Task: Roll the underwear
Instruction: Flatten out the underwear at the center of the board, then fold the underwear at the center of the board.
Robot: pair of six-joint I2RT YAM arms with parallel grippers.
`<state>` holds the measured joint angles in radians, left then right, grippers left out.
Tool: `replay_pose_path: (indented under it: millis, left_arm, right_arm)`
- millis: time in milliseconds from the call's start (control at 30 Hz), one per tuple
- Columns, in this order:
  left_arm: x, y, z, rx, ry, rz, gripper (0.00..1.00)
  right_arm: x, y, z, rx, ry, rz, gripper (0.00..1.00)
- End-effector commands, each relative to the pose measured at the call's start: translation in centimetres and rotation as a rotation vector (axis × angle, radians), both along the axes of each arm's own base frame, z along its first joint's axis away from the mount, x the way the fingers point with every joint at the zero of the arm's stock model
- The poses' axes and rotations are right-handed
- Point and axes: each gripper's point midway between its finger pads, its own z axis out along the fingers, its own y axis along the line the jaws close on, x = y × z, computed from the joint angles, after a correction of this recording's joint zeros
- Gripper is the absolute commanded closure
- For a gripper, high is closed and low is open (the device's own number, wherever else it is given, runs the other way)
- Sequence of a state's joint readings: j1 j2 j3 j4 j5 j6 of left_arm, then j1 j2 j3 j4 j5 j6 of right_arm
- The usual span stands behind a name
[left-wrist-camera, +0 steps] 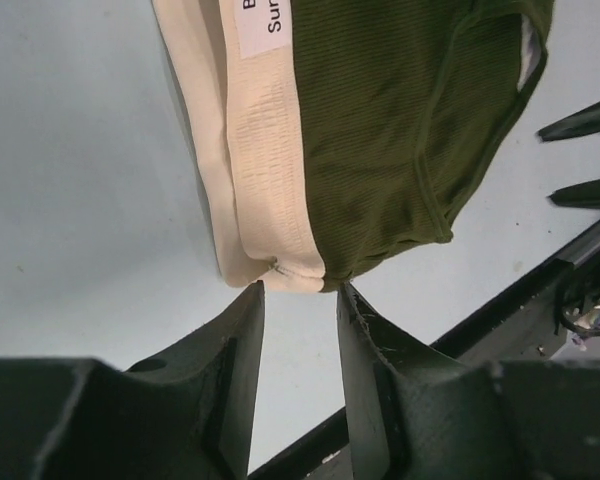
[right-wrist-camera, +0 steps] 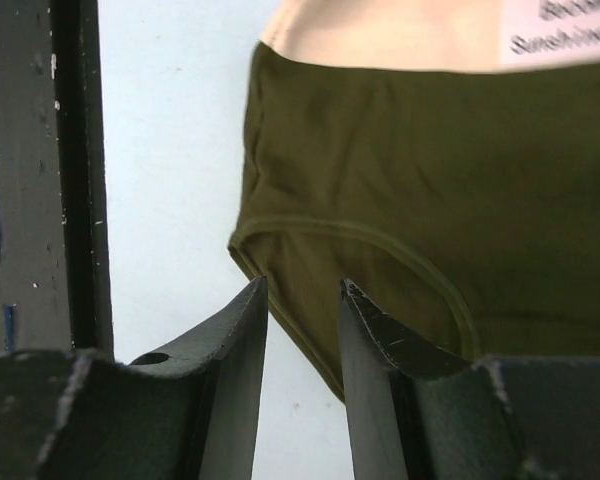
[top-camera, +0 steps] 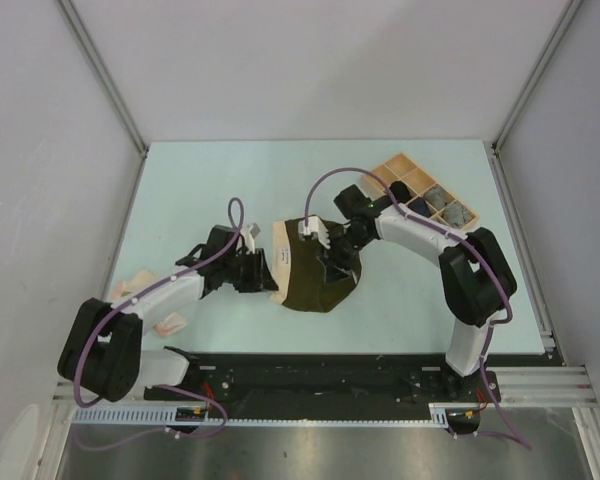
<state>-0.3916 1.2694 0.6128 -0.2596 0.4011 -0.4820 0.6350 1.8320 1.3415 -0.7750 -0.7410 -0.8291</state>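
An olive green underwear (top-camera: 315,285) with a pale beige waistband (top-camera: 280,255) lies flat on the table's middle. My left gripper (top-camera: 263,270) is open at the waistband's near corner. In the left wrist view the tips of the left gripper (left-wrist-camera: 300,290) just meet the waistband's edge (left-wrist-camera: 265,160), with nothing between them. My right gripper (top-camera: 337,262) is open over the olive cloth. In the right wrist view the right gripper (right-wrist-camera: 302,288) straddles the leg-opening hem of the underwear (right-wrist-camera: 430,170).
A light wooden tray (top-camera: 398,170) with compartments stands at the back right, with grey and dark rolls in some cells. Pale pink garments (top-camera: 170,323) lie at the left by my left arm. The black base rail (top-camera: 330,372) runs along the near edge.
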Motion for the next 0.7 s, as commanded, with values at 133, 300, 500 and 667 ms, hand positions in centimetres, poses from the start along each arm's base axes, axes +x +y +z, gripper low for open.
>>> replay_pose_path:
  millis: [133,300,500,667]
  left_arm:
    - [2.3,-1.1,0.0,0.105,-0.061,0.016,0.48]
    - [2.6,-1.3,-0.7,0.181,-0.064,-0.003,0.49]
    - [1.2,-1.9,-2.2,0.212,-0.01,-0.059,0.68]
    - [-0.6,-1.9,-1.7,0.202,0.006,-0.057,0.88]
  right_arm:
    - [0.7,-0.1,3.1,0.105,0.019,-0.024,0.62]
    - [0.2,0.2,2.4,0.087,0.019,-0.003,0.61]
    - [0.5,0.0,2.6,0.088,0.014,-0.011,0.62]
    - [0.5,-0.1,2.6,0.089,0.015,-0.012,0.62]
